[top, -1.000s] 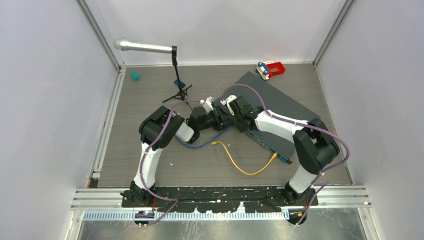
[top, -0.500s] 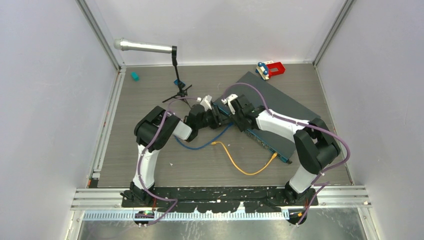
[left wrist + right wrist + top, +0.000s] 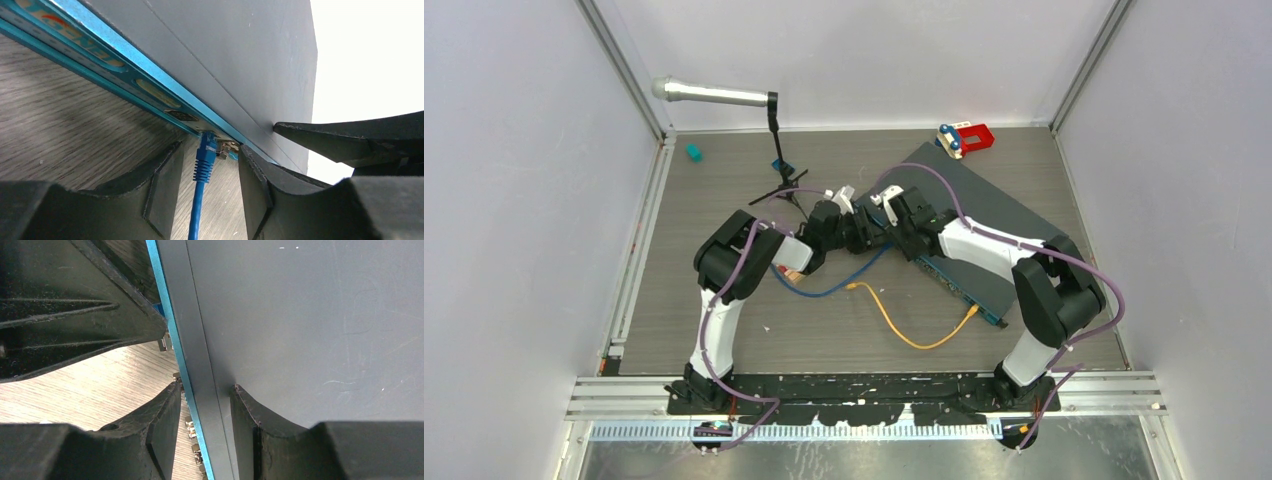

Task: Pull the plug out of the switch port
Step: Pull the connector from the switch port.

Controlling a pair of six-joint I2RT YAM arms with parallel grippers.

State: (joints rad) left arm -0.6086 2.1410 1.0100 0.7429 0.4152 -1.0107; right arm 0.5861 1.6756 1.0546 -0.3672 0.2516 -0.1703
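Blue plastic marks the plug (image 3: 206,154), seated in a port on the thin blue front edge of the switch (image 3: 240,55), right between the fingers (image 3: 162,182) of the left pincer (image 3: 210,149). That pincer stands open: a gap shows on each side of the plug and neither finger touches it. The cable (image 3: 195,215) runs back between the fingers and is cut off at the bottom of the wrist view. Up and left of this pincer, orange and white lettering (image 3: 75,35) on the blue edge is clipped by the frame and too slanted to read. The right pincer (image 3: 206,386) is open too, straddling the switch's front edge, one finger on the desk (image 3: 90,390) side, the other over the dark grey top; whether they press on it I cannot tell. From above, the arms hide the plug.
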